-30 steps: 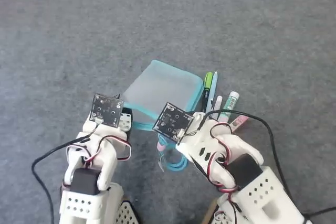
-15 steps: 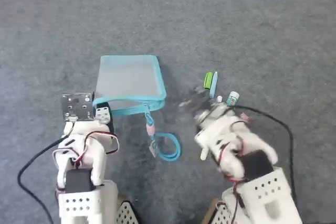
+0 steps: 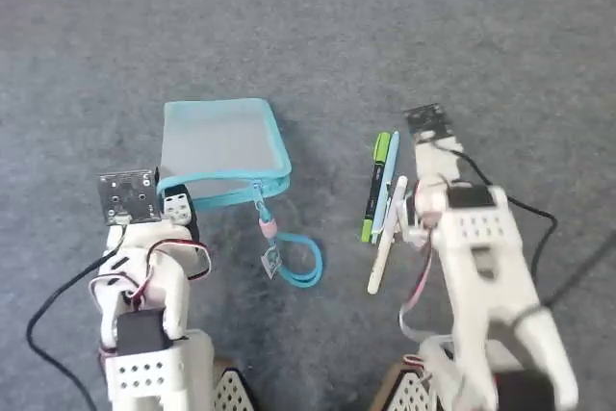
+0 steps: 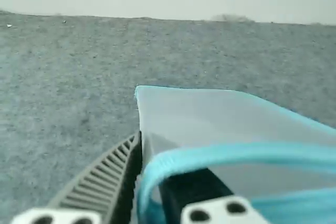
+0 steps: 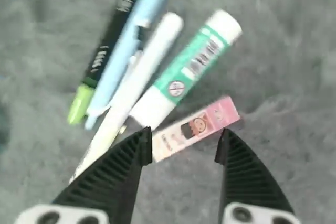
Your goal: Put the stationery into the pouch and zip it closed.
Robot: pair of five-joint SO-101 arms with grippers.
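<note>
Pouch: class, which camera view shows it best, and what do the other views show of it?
The high view: the whole pouch is in sight, with its zip edge and strap. The left wrist view shows one corner up close, in the left gripper. The right wrist view faces the pens instead.

The pouch (image 3: pixel 223 149) is laid on the table (image 3: pixel 308 45) at left, its strap loop (image 3: pixel 303 264) before it. The pens (image 3: pixel 382 201) are grouped to its right, well apart. The glue stick (image 5: pixel 186 69) is set between pens and eraser (image 5: pixel 195 128).
</note>
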